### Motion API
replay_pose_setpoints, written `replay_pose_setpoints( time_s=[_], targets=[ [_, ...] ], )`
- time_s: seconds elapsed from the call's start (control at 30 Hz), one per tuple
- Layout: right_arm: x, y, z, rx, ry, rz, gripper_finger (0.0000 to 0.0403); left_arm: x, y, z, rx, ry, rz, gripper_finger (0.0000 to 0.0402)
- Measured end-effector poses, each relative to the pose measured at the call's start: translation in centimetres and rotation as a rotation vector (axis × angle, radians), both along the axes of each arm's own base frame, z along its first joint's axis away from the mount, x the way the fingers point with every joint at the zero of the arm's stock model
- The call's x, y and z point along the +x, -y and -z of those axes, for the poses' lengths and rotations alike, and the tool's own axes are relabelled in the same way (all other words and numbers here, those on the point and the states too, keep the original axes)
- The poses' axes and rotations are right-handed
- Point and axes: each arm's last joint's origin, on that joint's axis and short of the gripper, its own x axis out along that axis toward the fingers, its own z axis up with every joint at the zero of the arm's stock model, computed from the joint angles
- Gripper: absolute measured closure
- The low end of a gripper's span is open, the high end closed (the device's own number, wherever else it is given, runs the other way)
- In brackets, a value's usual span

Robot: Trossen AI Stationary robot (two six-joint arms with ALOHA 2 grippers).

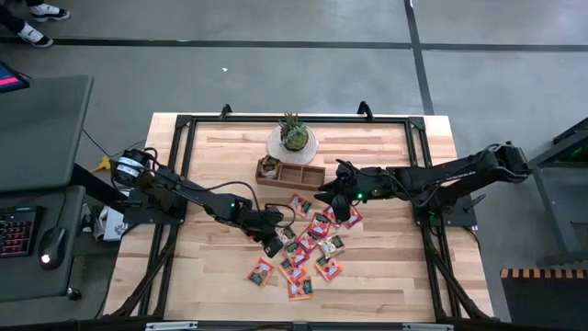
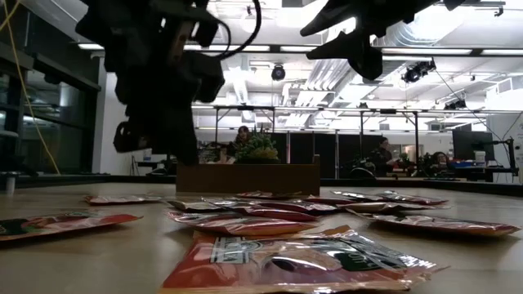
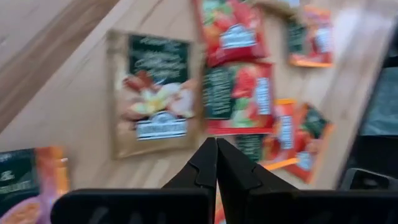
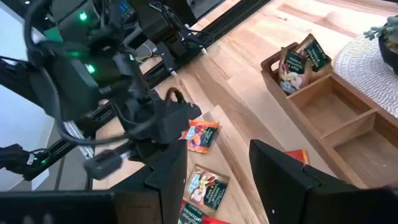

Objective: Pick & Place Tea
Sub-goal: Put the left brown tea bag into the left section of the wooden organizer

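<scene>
A pale wooden desk (image 1: 386,276) stands on a grey concrete floor (image 1: 276,78) crossed by dark lines. Left of the desk, a grey side table (image 1: 41,119) carries a keyboard (image 1: 16,230) and mouse (image 1: 53,244). Beyond the desk, ceiling strip lights (image 2: 458,51) glow over people seated at workstations.

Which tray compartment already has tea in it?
The end compartment of the wooden tray, the one on the left. It holds a few upright sachets; the middle and other end compartments show bare wood.
</scene>
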Motion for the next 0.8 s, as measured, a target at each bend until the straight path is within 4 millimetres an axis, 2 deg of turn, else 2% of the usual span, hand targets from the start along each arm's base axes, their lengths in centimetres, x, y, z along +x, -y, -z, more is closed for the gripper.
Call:
replay_pose_setpoints(
  time_s=[0.17, 0.3, 0.53, 0.8],
  targets=[
    [0.1, 0.0, 0.2, 0.006, -0.005, -0.002, 0.0233, 0.3, 0.1, 1.1, 0.012, -0.024, -0.004, 0.0401],
    [1.0, -0.2, 1.1, 0.029, -0.018, -0.031, 0.0233, 0.5, 0.1, 2.5, 0.025, -0.074, -0.02, 0.0401],
    [3.3, -0.7, 4.2, 0.14, -0.059, -0.069, 0.0233, 0.9, 0.2, 3.8, 0.023, -0.103, -0.049, 0.0401],
    [4.8, -0.9, 8.3, 0.311, -0.2, -0.092, 0.0233, 0.8, 0.1, 4.1, 0.048, -0.112, -0.068, 0.0401]
  ],
)
